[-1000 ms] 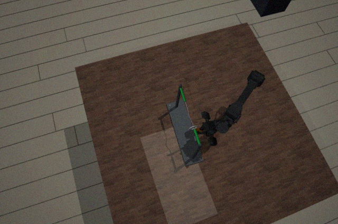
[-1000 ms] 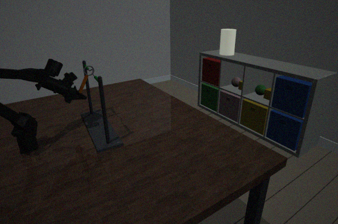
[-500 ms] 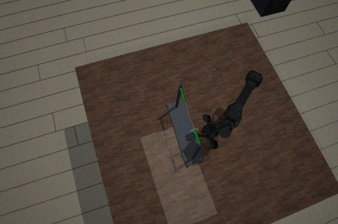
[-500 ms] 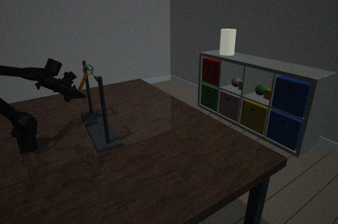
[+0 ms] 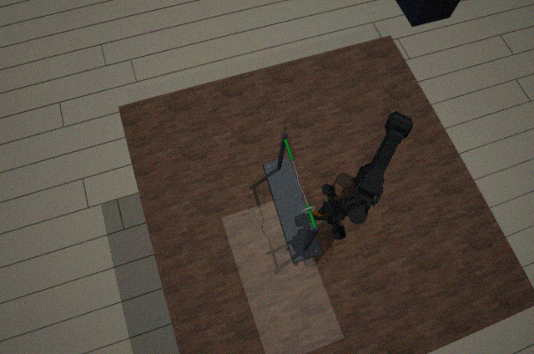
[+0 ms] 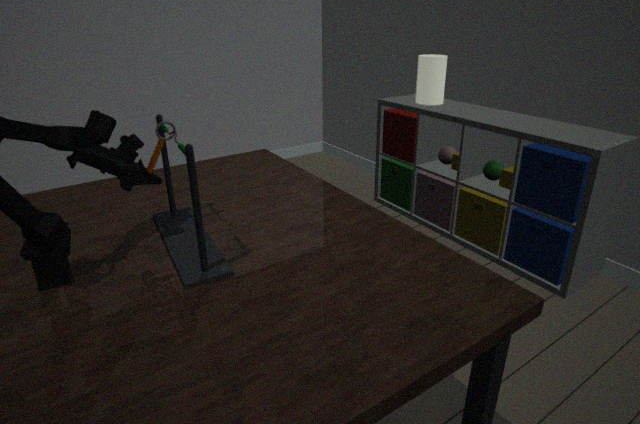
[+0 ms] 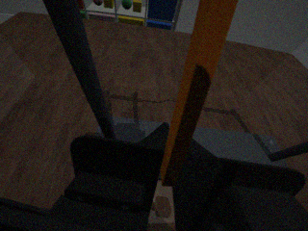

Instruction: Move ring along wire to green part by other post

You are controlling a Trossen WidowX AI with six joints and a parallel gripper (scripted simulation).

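Observation:
The ring (image 5: 303,211) (image 6: 175,130) is around the lower green part (image 5: 311,217) in the top view, near its inner end; any contact is too small to tell. This green part is by the far post (image 6: 169,181) in the exterior view. The orange handle (image 5: 318,213) (image 6: 156,154) (image 7: 202,53) slants down from the ring. My gripper (image 5: 322,215) (image 6: 150,176) (image 7: 168,127) is shut on the handle's lower end. The thin grey wire (image 5: 297,177) runs to the other green part (image 5: 289,149) (image 6: 182,148). The ring is out of the wrist view.
The other post (image 5: 281,154) (image 6: 196,207) stands at the opposite end of the grey base (image 5: 284,199) (image 6: 180,254). The base rests on the brown table (image 5: 193,139) (image 6: 310,316). A shelf (image 6: 584,233) with coloured bins is beyond the table.

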